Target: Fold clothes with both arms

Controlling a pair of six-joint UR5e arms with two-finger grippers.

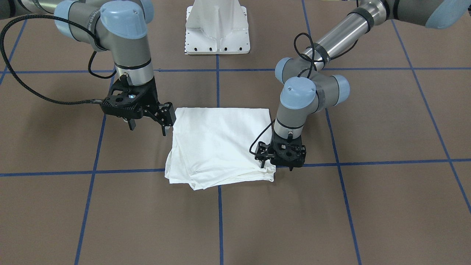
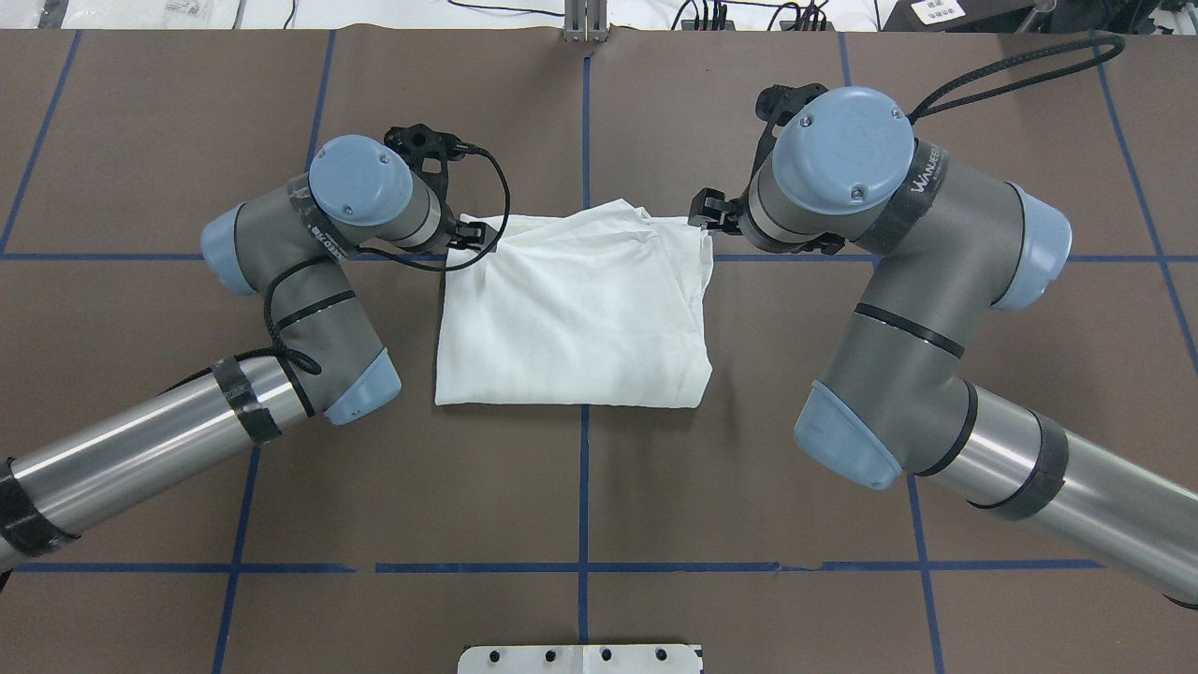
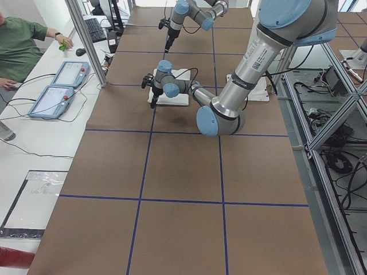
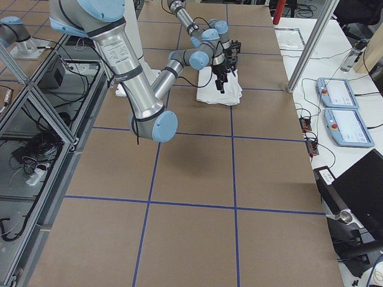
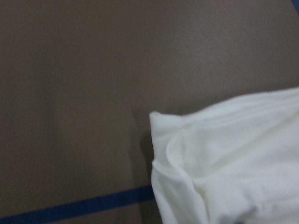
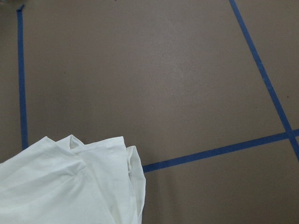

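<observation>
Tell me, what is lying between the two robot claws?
The folded white shirt lies between the left gripper and the right gripper. The front-facing view shows it clearly.

Brown desk (image 1: pixel 397 121) gridded with blue tape lines (image 1: pixel 218 84); white pedestal base (image 1: pixel 218 31) at robot-side edge; green-shirted operator (image 3: pixel 20 48) at white side bench (image 3: pixel 40 134).

The shirt (image 1: pixel 220 143) is white matt cloth, lightly creased. The table (image 1: pixel 386 121) has a brown, matt, paper-like covering crossed by smooth blue tape lines (image 1: pixel 386 162). The left arm (image 1: pixel 342 31) and right arm (image 1: pixel 127 48) show shiny brushed metal tubes, matt grey housings and smooth light blue caps. The right gripper (image 1: pixel 149 129) and left gripper (image 1: pixel 276 166) look like matt black plastic. The pedestal base (image 1: pixel 217 33) is glossy white metal.
</observation>
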